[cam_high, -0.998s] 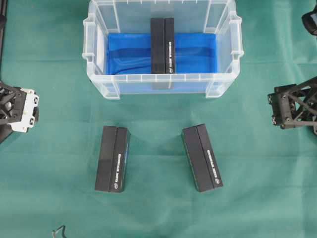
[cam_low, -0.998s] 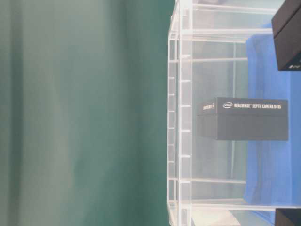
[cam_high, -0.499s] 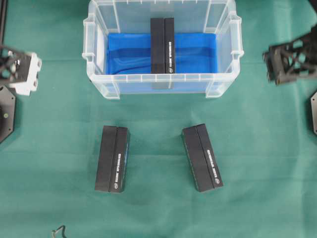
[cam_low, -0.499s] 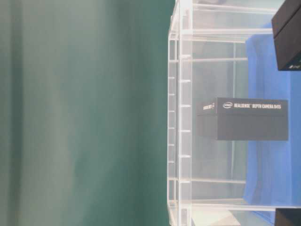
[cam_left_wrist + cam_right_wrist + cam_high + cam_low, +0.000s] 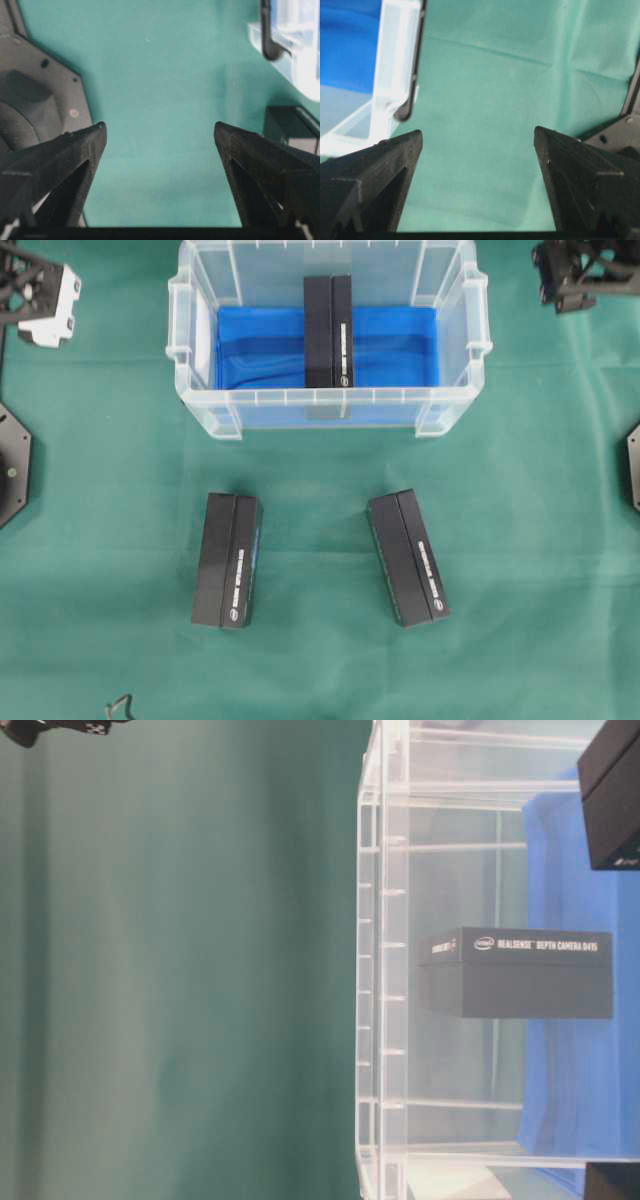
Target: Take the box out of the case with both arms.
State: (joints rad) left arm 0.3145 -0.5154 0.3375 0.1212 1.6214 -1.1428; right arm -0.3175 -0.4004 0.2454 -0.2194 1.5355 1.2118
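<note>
A green cloth (image 5: pixel 320 490) is spread over the table. The left gripper (image 5: pixel 160 132) is held wide open, empty. In the case (image 5: pixel 190 350) the box (image 5: pixel 329 330) lies lengthwise front-to-back, centred. The right gripper (image 5: pixel 477 137) is spread wide, empty.

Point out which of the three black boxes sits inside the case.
The black box at the top centre, standing on the blue liner within the case. The other two lie on the green cloth below it.
</note>
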